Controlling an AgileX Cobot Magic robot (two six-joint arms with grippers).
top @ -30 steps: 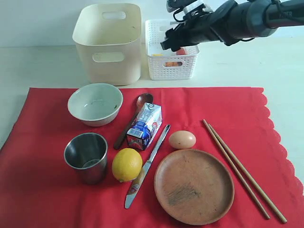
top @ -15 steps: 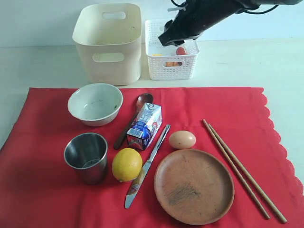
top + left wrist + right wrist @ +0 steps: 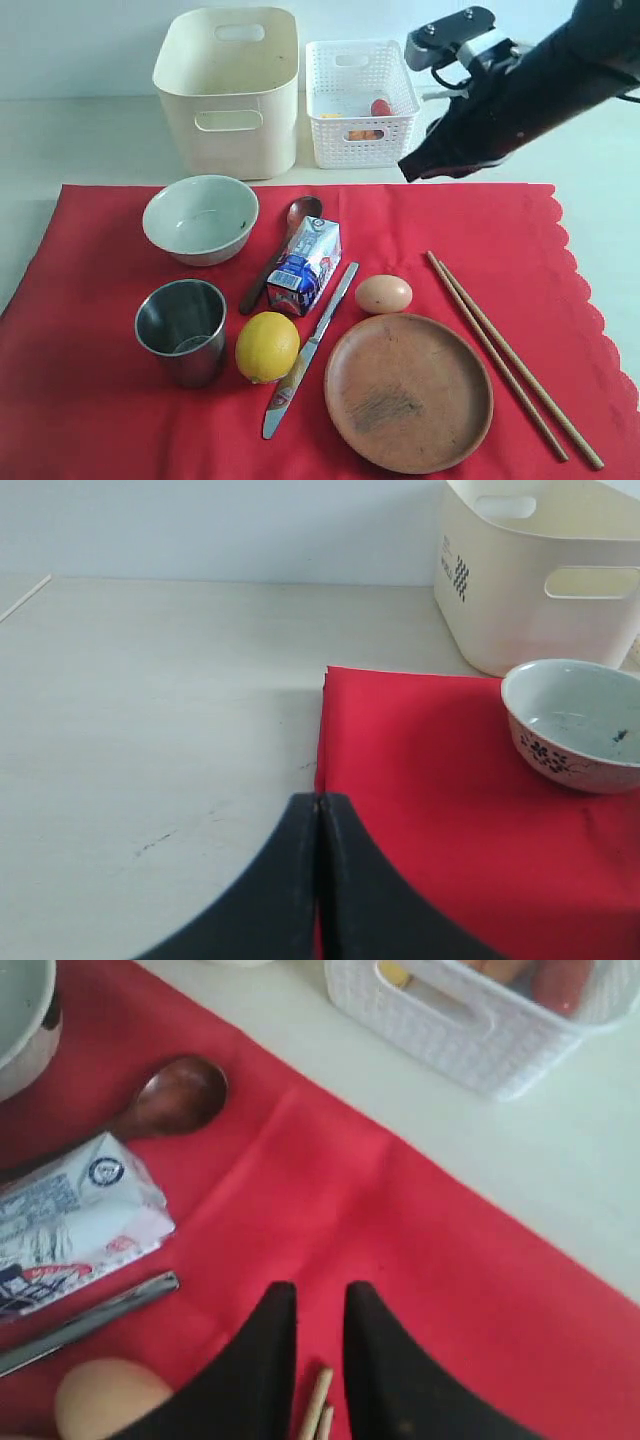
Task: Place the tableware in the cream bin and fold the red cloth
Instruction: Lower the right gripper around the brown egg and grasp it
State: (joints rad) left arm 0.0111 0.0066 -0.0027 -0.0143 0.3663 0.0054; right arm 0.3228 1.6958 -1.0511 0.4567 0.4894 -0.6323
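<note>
At the red cloth's [image 3: 430, 790] left edge, the left gripper [image 3: 318, 810] had its jaws pressed together with nothing between them. The cloth's corner lay just ahead of the tips. The pale bowl [image 3: 575, 725] sat on the cloth further ahead and off to one side, and the cream bin [image 3: 530, 590] stood beyond the bowl on the bare table [image 3: 150, 700].

Between the two grippers and clear of both pairs of jaws, the steel cup [image 3: 183, 330], wooden spoon [image 3: 270, 265], table knife [image 3: 312, 348] and brown plate [image 3: 408, 392] all rested on the cloth.

The right gripper [image 3: 320, 1295] hung over the cloth near its far edge. Its jaws stood a narrow gap apart and held nothing. The far tips of the chopsticks [image 3: 498, 356] showed through that gap, lying on the cloth beneath, and the white basket [image 3: 362, 100] stood off the cloth ahead of the jaws.
</note>
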